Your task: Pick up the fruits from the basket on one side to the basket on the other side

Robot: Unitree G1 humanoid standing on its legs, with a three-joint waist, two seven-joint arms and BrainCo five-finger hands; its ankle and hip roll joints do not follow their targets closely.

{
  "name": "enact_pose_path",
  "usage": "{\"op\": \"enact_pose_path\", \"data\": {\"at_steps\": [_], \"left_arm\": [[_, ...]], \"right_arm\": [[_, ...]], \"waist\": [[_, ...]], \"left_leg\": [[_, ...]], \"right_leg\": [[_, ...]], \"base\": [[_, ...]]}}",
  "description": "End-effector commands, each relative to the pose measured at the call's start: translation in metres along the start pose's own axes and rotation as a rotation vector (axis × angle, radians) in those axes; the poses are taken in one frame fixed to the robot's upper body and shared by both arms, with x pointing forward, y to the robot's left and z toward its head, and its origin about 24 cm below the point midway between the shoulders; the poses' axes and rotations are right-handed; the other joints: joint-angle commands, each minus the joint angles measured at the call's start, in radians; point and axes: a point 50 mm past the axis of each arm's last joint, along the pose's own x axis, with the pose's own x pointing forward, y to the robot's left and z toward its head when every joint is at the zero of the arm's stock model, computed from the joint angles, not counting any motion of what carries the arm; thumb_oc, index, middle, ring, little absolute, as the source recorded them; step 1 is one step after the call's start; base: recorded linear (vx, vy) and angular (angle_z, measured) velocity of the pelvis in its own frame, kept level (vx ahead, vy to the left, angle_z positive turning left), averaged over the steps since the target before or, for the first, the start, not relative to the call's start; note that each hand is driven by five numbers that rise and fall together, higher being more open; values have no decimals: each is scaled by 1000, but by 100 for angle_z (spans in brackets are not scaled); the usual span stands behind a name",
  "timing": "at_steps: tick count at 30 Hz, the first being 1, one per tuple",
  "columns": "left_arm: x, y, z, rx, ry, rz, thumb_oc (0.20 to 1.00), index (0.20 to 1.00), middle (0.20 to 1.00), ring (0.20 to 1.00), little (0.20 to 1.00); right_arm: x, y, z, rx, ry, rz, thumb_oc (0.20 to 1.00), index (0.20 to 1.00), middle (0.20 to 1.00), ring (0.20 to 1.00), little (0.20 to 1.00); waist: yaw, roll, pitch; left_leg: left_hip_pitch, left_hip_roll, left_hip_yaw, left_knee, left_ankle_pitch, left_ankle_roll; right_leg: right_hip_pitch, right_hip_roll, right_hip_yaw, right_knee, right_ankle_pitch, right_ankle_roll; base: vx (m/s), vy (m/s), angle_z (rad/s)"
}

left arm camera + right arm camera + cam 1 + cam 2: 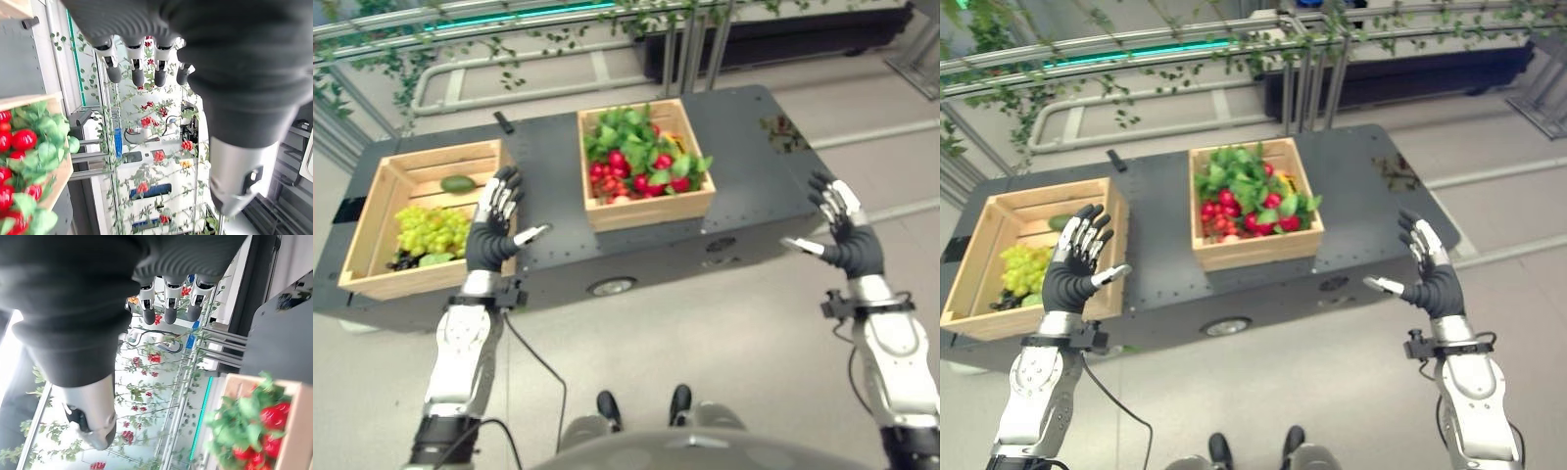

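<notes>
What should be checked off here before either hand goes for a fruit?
1. Left hand free: ok, fingers straight, holding nothing, raised over the right edge of the left crate.
2. Right hand free: ok, open, beyond the table's right end.
3. Fruit available: ok, left crate holds green grapes and an avocado; middle crate is full of red fruit among leaves.
4. Room in the left crate: ok, bare boards show at its far end.
5. Which crate is the source: cannot tell, both hold fruit.
6. Path between crates: ok, bare tabletop.
</notes>
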Motion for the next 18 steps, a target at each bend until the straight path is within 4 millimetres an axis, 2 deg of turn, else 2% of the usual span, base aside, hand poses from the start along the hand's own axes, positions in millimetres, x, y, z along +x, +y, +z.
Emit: {"op": "enact_pose_path", "data": {"at_steps": [1, 2, 3, 4, 5, 6, 7, 9, 10, 11, 14, 16, 18], "left_arm": [[10, 9, 25, 64, -118, -9, 1000, 1000, 1000, 1000, 1000], [10, 9, 26, 64, -118, -9, 1000, 1000, 1000, 1000, 1000], [10, 7, 25, 67, -118, -22, 1000, 1000, 1000, 1000, 1000], [10, 7, 25, 67, -118, -22, 1000, 1000, 1000, 1000, 1000], [11, 6, 25, 74, -115, -27, 1000, 1000, 1000, 1000, 1000], [11, 6, 25, 75, -116, -27, 1000, 1000, 1000, 1000, 1000], [14, 5, 24, 75, -119, -37, 1000, 1000, 1000, 1000, 1000], [15, 4, 24, 68, -120, -42, 1000, 1000, 1000, 1000, 1000], [15, 4, 21, 76, -111, -39, 1000, 1000, 1000, 1000, 1000], [16, 4, 21, 76, -108, -41, 1000, 1000, 1000, 1000, 1000], [11, 6, 16, 54, -87, -20, 1000, 1000, 1000, 1000, 1000], [9, 9, 14, 55, -72, -13, 1000, 1000, 1000, 1000, 1000], [9, 9, 12, 45, -65, -7, 1000, 1000, 1000, 1000, 1000]], "right_arm": [[6, 3, 11, -4, -87, -13, 1000, 1000, 1000, 1000, 1000], [6, 3, 11, -5, -87, -12, 1000, 1000, 1000, 1000, 1000], [5, 5, 10, -10, -78, -7, 1000, 1000, 1000, 1000, 1000], [5, 5, 10, -10, -79, -7, 1000, 1000, 1000, 1000, 1000], [5, 5, 8, -7, -70, -7, 1000, 1000, 1000, 1000, 1000], [6, 5, 8, -7, -71, -7, 1000, 1000, 1000, 1000, 1000], [5, 3, 6, -9, -62, -12, 1000, 1000, 1000, 1000, 1000], [3, 2, 5, 6, -59, -27, 1000, 1000, 1000, 1000, 1000], [3, 2, 3, -2, -52, -37, 1000, 1000, 1000, 1000, 1000], [2, 2, 3, 0, -50, -36, 1000, 1000, 1000, 1000, 1000], [1, 1, 1, 9, -42, -26, 1000, 1000, 1000, 1000, 1000], [-2, -3, 1, 1, -31, -26, 1000, 1000, 1000, 1000, 1000], [-5, -8, 2, 2, -27, -41, 1000, 1000, 1000, 1000, 1000]], "waist": [[12, -19, -24], [11, -21, -23], [-5, -8, -4], [-4, -10, -5], [-13, -7, -4], [-11, -5, -6], [-21, -8, -8], [-24, -24, -14], [-26, -29, -16], [-22, -34, -24], [-4, -55, -39], [-6, -65, -43], [-12, -76, -29]], "left_leg": [[5, -52, -35, -13, -44, 41], [7, -56, -36, -18, -42, 43], [31, -46, -68, -45, -34, 48], [32, -48, -67, -47, -33, 48], [41, -45, -83, -58, -32, 45], [37, -42, -81, -59, -28, 44], [47, -45, -113, -67, -27, 28], [45, -50, -148, -57, -37, 11], [42, -49, -166, -48, -41, 8], [40, -48, -177, -36, -46, 6], [37, -46, -170, 20, -77, -9], [24, -37, -167, 84, -93, -28], [-23, -8, -148, 206, -86, -65]], "right_leg": [[-38, -109, -4, 277, 74, 127], [-41, -114, -3, 284, 71, 129], [-103, -102, 56, 368, 73, 133], [-107, -104, 58, 373, 70, 133], [-133, -72, 99, 354, 36, 124], [-135, -68, 99, 349, 42, 120], [-170, 2, 163, 241, -11, 103], [-150, 29, 215, 37, 10, 99], [-138, 46, 252, 13, 29, 98], [-123, 56, 272, 14, 22, 100], [-68, 58, 244, -25, 30, 86], [-28, 65, 238, -68, 34, 77], [9, 64, 217, -90, 31, 59]], "base": [[68, 265, 49], [136, 236, 67], [34, 66, 68], [61, 55, 67], [16, -11, 45], [106, -62, 56], [116, -116, 56], [162, -173, 41], [142, -161, 55], [134, -164, 100], [141, -200, 91], [108, -200, 29], [36, -171, 14]]}}
